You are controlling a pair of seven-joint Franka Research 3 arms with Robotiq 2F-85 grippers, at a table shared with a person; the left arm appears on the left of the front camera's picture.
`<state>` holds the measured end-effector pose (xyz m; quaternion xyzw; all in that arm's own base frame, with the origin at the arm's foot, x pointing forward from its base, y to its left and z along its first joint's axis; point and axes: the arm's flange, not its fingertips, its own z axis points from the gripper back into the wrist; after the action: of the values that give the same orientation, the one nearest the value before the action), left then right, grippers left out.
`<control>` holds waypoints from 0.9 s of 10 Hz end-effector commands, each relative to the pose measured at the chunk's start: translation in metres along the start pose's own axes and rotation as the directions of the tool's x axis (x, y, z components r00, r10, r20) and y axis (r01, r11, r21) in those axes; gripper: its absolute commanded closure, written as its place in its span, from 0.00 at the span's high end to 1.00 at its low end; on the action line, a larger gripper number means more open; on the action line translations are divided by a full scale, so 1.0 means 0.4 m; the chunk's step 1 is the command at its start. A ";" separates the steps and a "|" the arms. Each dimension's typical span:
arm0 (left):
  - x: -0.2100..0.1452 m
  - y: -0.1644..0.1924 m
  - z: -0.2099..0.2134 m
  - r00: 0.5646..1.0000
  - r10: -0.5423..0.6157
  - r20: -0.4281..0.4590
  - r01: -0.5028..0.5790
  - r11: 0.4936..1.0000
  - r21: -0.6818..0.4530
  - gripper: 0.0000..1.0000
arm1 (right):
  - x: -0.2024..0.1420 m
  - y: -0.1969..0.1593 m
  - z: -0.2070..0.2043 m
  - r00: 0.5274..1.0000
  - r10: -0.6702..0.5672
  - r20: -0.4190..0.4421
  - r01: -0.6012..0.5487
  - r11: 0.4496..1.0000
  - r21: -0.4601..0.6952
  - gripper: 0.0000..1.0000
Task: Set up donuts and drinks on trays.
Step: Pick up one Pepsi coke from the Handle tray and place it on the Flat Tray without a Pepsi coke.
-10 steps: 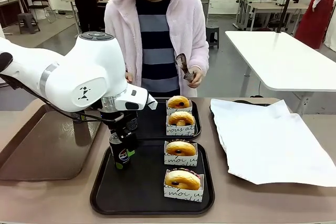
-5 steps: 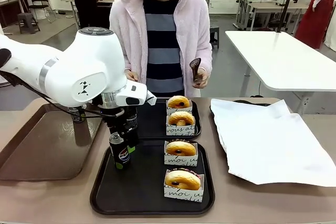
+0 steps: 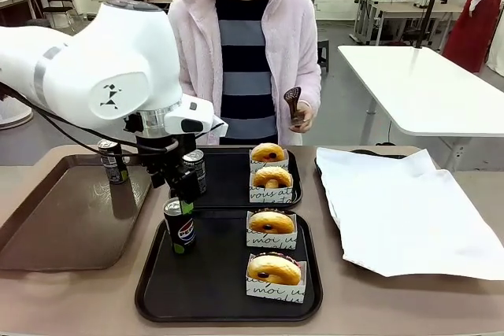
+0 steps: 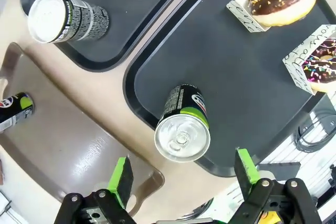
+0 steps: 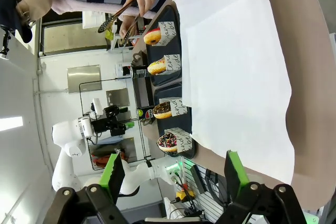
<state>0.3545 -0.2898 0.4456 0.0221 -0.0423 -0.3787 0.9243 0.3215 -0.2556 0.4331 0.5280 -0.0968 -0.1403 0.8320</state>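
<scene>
- Near black tray (image 3: 157, 285): one slim can (image 3: 180, 226) upright at its left side, black, with a red-blue round logo and green accents; brand lettering reads "PEPSI".
- Same tray, right side: two donuts in white paper holders. Middle one (image 3: 271, 223) golden; its holder reads "moi". Nearest one (image 3: 274, 270) golden at the side with dark icing on top; holder again shows "moi".
- Far black tray (image 3: 228, 194): two more donuts, (image 3: 268, 153) and (image 3: 272, 178), holders with black script, partly "vous". A grey-black can with white text (image 3: 194, 171) stands at that tray's left; text not legible.
- Brown tray (image 3: 47, 226) on the left holds another dark can (image 3: 114, 161) at its far edge.
- Left gripper (image 4: 182, 170): jaws spread wide, holding nothing. In its wrist view the logo can (image 4: 182, 124) stands straight below, between the green pads, clear of both.
- Right gripper (image 5: 171, 174): jaws wide apart, empty, over the table edge beside a white paper sheet (image 5: 236, 72).
- Person at the far side holds tongs (image 3: 293, 105) in one hand (image 3: 302, 119).
</scene>
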 end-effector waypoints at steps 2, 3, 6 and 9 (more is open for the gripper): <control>-0.011 -0.009 -0.011 0.999 0.034 -0.013 -0.034 0.999 0.008 1.00 | 0.000 -0.002 -0.002 1.000 0.010 0.006 -0.010 1.000 0.018 1.00; -0.011 0.014 0.015 0.999 0.032 -0.020 -0.032 0.999 0.019 1.00 | 0.000 -0.002 -0.002 1.000 0.010 0.006 -0.010 1.000 0.018 1.00; -0.151 0.179 0.114 0.982 0.190 0.001 -0.189 0.979 0.075 1.00 | 0.000 -0.002 -0.002 1.000 0.010 0.006 -0.010 1.000 0.018 1.00; -0.330 0.382 0.176 0.909 0.416 0.028 -0.417 0.908 0.042 1.00 | 0.000 -0.002 -0.002 1.000 0.010 0.006 -0.010 1.000 0.018 1.00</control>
<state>0.3601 -0.1087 0.5198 0.0211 -0.0628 -0.1976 0.9780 0.3214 -0.2558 0.4330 0.5280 -0.0967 -0.1406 0.8319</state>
